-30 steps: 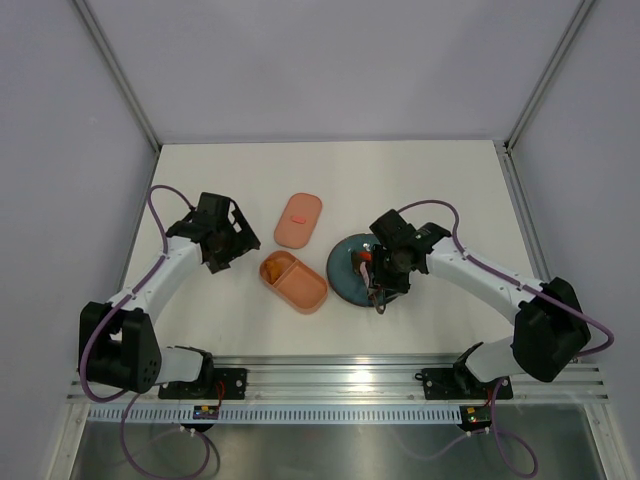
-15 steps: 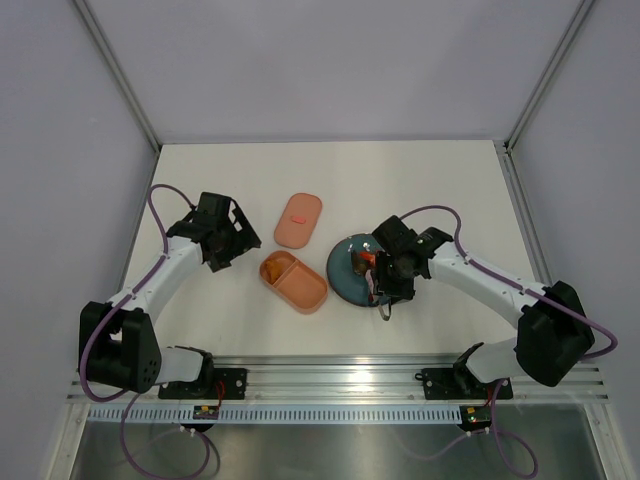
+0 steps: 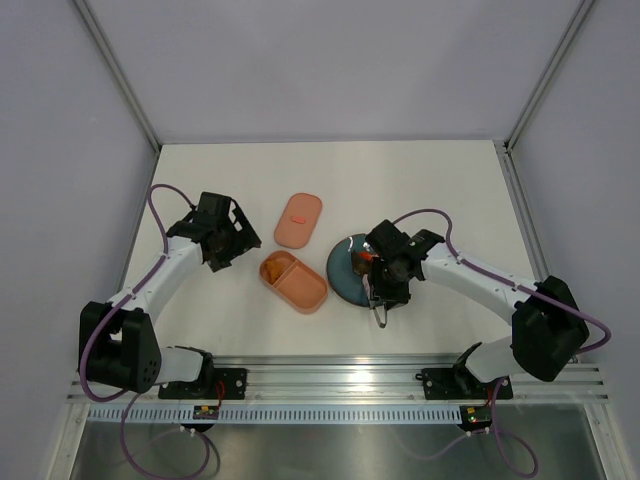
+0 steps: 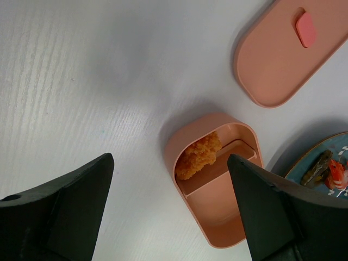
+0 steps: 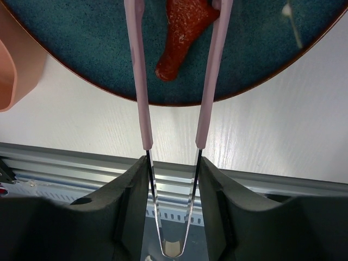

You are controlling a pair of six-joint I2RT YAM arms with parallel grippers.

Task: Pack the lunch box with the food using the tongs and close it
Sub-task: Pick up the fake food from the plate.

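Four bites of food are on show as the right gripper (image 5: 171, 190), its fingers clamped on the spring end of the tongs (image 5: 136, 81), sets the two pink arms either side of a red piece (image 5: 182, 24) on the teal plate (image 5: 81, 43). The tips run past the frame's edge, so whether they already pinch cannot be told.

The step in hand looks to be picking up the red piece. Next, a firmer squeeze is called for, then a lift and a short carry left to the lunch box (image 4: 217, 212), which lies open just left of the plate.

The count: one box base, with one orange piece (image 4: 197, 157) in its left compartment and the other compartment bare; one lid (image 4: 277, 60) lying apart on the far side; one plate, carrying two red pieces and one dark brown piece (image 4: 317, 168); one pair of tongs.

The left gripper (image 3: 222, 238) hovers left of the box, fingers wide apart and empty.
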